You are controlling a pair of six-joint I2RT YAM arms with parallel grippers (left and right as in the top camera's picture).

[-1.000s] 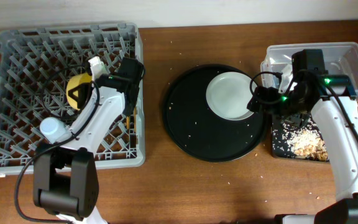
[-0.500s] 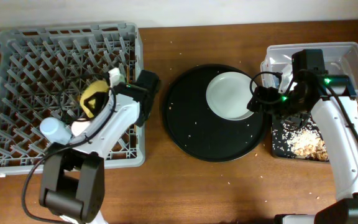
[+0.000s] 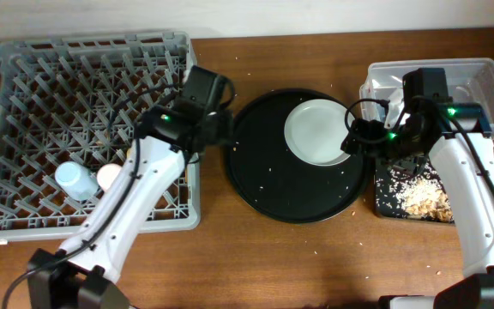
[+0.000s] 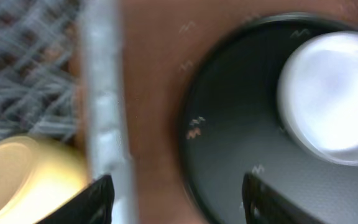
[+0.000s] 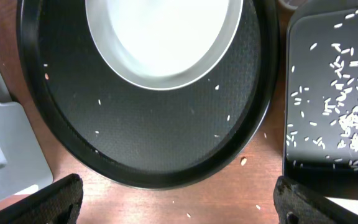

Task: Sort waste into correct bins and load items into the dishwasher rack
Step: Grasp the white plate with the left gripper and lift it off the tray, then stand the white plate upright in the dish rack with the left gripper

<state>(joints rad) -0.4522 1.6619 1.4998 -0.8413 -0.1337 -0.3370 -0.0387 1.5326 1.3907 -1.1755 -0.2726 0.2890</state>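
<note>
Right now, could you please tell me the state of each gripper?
Left gripper: open, holding nothing.
Right gripper: open, holding nothing.

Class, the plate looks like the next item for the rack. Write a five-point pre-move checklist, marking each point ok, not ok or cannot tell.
1. Left gripper open and empty: ok.
2. Plate flat and bare on the round black tray: ok.
3. Right gripper away from the plate: probably not ok, it hovers at the plate's right side.
4. Free pegs in the dishwasher rack: ok.
5. Yellow bowl seated in the rack: cannot tell, blurred.
</note>
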